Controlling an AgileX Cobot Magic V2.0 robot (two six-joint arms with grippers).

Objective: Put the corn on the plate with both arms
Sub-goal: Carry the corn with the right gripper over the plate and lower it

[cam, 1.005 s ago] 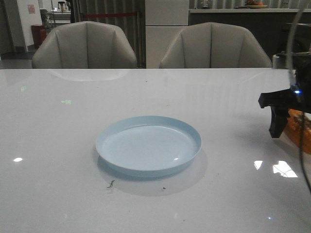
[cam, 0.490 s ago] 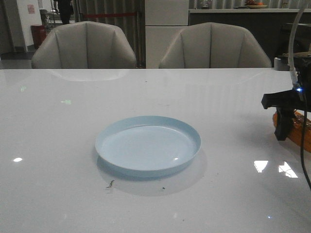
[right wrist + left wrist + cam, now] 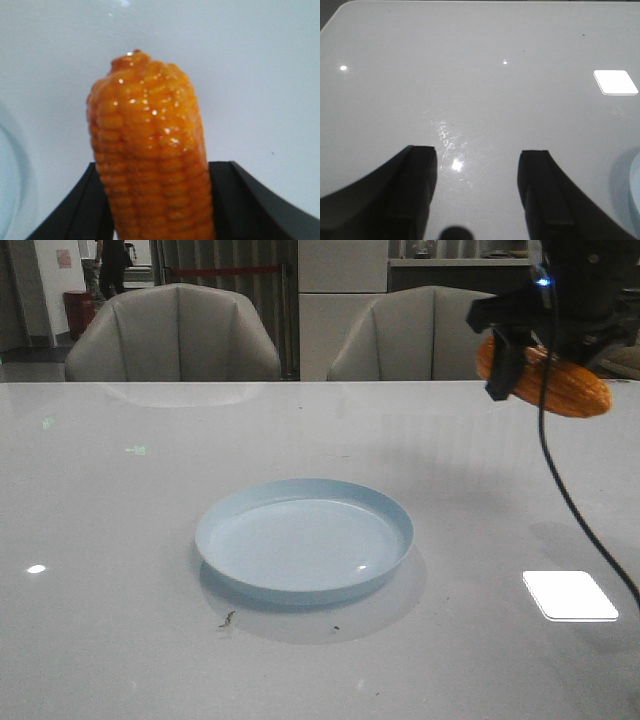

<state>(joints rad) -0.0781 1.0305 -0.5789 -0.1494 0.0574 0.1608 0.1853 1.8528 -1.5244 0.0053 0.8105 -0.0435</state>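
Corn (image 3: 556, 381) sits clamped crosswise in the right fingers (image 3: 508, 368), high up and right of the plate (image 3: 304, 538). Left fingers (image 3: 479, 192) spread wide, holding nothing, high above the table.

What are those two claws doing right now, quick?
Left gripper: open, nothing between its dark fingers, above the glossy white table.
Right gripper: shut on the glossy orange cob of corn, held up in the air.

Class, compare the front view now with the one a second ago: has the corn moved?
Yes. The corn, clamped in the right gripper, has risen from the table's right edge and now hangs high, right of the unmoved plate.
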